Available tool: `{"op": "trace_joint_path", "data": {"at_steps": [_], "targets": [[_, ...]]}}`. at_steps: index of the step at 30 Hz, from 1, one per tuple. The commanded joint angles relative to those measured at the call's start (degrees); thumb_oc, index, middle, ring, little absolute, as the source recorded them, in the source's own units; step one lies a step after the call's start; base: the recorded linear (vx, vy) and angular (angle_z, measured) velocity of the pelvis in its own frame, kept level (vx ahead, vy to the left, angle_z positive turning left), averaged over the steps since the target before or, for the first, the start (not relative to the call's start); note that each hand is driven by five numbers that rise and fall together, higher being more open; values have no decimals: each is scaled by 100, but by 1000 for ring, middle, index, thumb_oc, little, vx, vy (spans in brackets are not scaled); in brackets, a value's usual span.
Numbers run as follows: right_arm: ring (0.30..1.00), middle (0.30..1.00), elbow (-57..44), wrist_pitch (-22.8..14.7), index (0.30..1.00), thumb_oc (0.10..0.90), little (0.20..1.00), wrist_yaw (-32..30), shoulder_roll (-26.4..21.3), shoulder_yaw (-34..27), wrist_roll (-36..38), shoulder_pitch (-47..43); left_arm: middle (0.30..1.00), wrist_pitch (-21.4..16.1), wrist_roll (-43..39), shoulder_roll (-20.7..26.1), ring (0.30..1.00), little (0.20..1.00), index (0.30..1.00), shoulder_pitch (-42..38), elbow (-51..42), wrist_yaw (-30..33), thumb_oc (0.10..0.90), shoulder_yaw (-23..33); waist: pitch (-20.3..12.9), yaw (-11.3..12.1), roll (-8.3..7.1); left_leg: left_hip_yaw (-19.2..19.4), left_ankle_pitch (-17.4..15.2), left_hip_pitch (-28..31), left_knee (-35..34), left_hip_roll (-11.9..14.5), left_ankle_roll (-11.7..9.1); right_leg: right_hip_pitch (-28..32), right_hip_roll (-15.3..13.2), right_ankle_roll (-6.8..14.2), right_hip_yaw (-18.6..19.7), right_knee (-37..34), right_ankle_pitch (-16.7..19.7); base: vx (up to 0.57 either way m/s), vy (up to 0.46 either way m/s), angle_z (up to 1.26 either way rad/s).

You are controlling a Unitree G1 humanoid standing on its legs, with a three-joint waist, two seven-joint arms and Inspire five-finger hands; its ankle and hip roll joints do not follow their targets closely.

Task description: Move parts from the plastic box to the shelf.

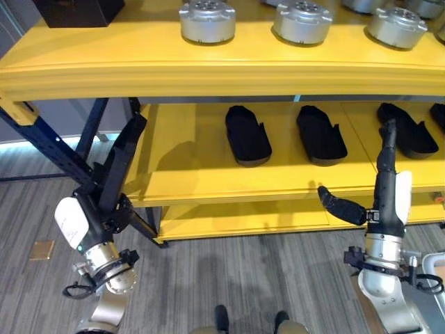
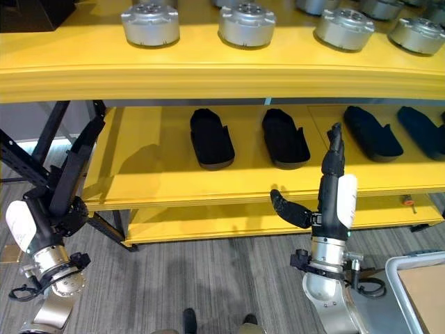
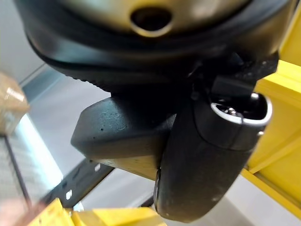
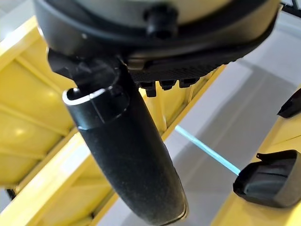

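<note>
Several round silver parts [image 1: 207, 21] stand in a row on the yellow shelf's top board [image 1: 139, 66]. On the middle board lie several black shoe-shaped parts [image 1: 247, 136]; one of them [image 4: 273, 181] shows past my right thumb. My left hand [image 1: 104, 198] is raised at the lower left, fingers closed, pointing up at the middle board's left end, and it holds a black shoe-shaped part. My right hand [image 1: 389, 191] stands upright in front of the middle board's front edge at the right, fingers straight and thumb spread to the left, empty. The plastic box's pale rim [image 2: 410, 275] shows at the lower right corner.
A black box [image 1: 76, 10] sits at the top board's far left. Dark blue slanted braces [image 1: 49, 149] hold the shelf at its left end. A lower yellow board [image 1: 243, 219] lies near the grey plank floor. A small brown square [image 1: 42, 249] lies on the floor at left.
</note>
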Motion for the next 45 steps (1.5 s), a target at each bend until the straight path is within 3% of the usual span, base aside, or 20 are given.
{"op": "trace_joint_path", "data": {"at_steps": [1,2,3,6,9,12,18,25,27,30,33,34,36,39,41,43,45], "targets": [[1000,1000,-232,-385,1000,900,1000,-178,-310,-248,-54,-281,300,-663,-22,328,300,300,300,-561,-593,175,400,339,-455,-291,34,-58,-362,-126,216,282,-171,151,385,56,654,-40,-110,57,34,18],[1000,1000,-227,-415,1000,900,1000,-166,-324,-272,-52,-272,300,-663,-44,319,300,300,300,-588,-573,179,400,327,-454,-319,28,-59,-342,-135,210,277,-180,112,507,26,690,-127,-146,108,47,33],[1000,1000,-206,-535,1000,900,1000,-103,-403,-369,21,-219,300,-700,-139,285,300,300,300,-597,-556,176,400,296,-457,-392,-25,-45,-349,-94,149,196,-236,75,885,-87,729,-713,-143,88,29,32],[1000,1000,-166,-598,1000,900,1000,-74,-457,-427,68,-205,300,-759,-162,254,300,300,300,-574,-552,166,400,253,-453,-438,-60,-101,-368,-40,116,112,-235,66,1070,-134,868,-1150,100,90,16,5],[1000,1000,-99,-776,1000,900,1000,25,-453,-540,88,-81,300,-817,-136,148,300,300,300,-648,-672,-79,400,130,-446,-666,-34,-347,-462,145,-5,-77,-158,-218,1361,-151,1470,-1471,516,137,-4,2],[1000,1000,-66,-820,1000,900,1000,47,-444,-550,6,-32,300,-849,-113,123,300,300,300,-705,-688,-173,400,31,-464,-708,-17,-403,-481,171,-9,-112,-128,-249,1396,-160,1519,-1477,565,100,-37,47],[1000,1000,-205,-809,1000,900,1000,-32,-500,-417,34,-25,300,-907,-512,103,300,300,300,-635,-745,-531,400,-134,-566,-746,18,-177,-703,254,366,27,-178,126,1261,-260,1373,-1398,260,218,-81,11],[1000,1000,-236,-733,1000,900,1000,-242,-502,-385,-66,-54,300,-826,-658,-2,300,300,300,-617,-761,-499,400,-123,-573,-791,54,-104,-790,234,585,101,-255,335,1254,-314,1443,-1516,169,153,-63,-6],[1000,1000,-250,-767,1000,900,1000,-226,-543,-452,-5,-13,300,-809,-872,12,300,300,300,-559,-745,-444,400,-59,-583,-817,47,-78,-1008,205,946,80,-250,331,1235,-368,1455,-1451,104,160,-77,-9],[1000,1000,-263,-828,1000,900,1000,-176,-604,-530,69,45,300,-860,-859,21,300,300,300,-494,-743,-300,400,21,-561,-824,57,-27,-960,86,1624,78,-312,333,1253,-504,1391,-1371,-7,122,-101,-10],[1000,1000,-207,-982,1000,900,1000,-181,-654,-639,23,141,300,-854,-1147,-10,300,300,300,-502,-781,-299,400,160,-357,-826,-14,-102,-367,-891,3780,360,-581,371,1274,-748,1399,-1259,-52,71,-145,-16],[1000,1000,-141,-1052,1000,900,1000,-148,-659,-651,97,146,300,-843,-1501,-85,300,300,300,-576,-776,-434,400,193,-268,-864,-15,-115,-142,-1192,3839,691,-639,412,1299,-778,1481,-1217,-77,95,-4,-17],[1000,1000,-136,-1123,1000,900,1000,-82,-654,-676,132,136,300,-845,-1521,-123,300,300,300,-601,-781,-415,400,185,-257,-906,24,-93,-57,-1142,3367,837,-644,440,1302,-750,1569,-1221,-94,136,162,3],[1000,1000,-175,-1303,1000,900,1000,174,-724,-741,325,255,300,-784,-1483,-96,300,300,300,-533,-889,-334,400,234,-225,-816,85,-749,471,-998,1291,854,-734,679,1205,-591,2014,-1416,-64,206,316,-12],[1000,1000,-155,-1378,1000,900,1000,249,-763,-733,389,319,300,-782,-1565,-111,300,300,300,-491,-861,-408,400,294,-198,-760,41,-990,777,-1131,776,985,-818,850,1104,-553,2157,-1534,-20,185,247,-44],[1000,1000,-145,-1379,1000,900,1000,266,-797,-733,445,319,300,-857,-1597,-102,300,300,300,-525,-754,-456,400,296,-208,-773,19,-880,656,-1042,579,983,-805,914,1017,-511,2133,-1584,-20,126,219,-62],[1000,1000,-169,-1280,1000,900,1000,338,-783,-615,664,325,300,-967,-1496,-180,300,300,300,-840,-457,-433,400,98,-262,-897,130,-720,476,-686,284,1006,-843,874,850,-371,2027,-1570,-10,160,365,-43]]}}
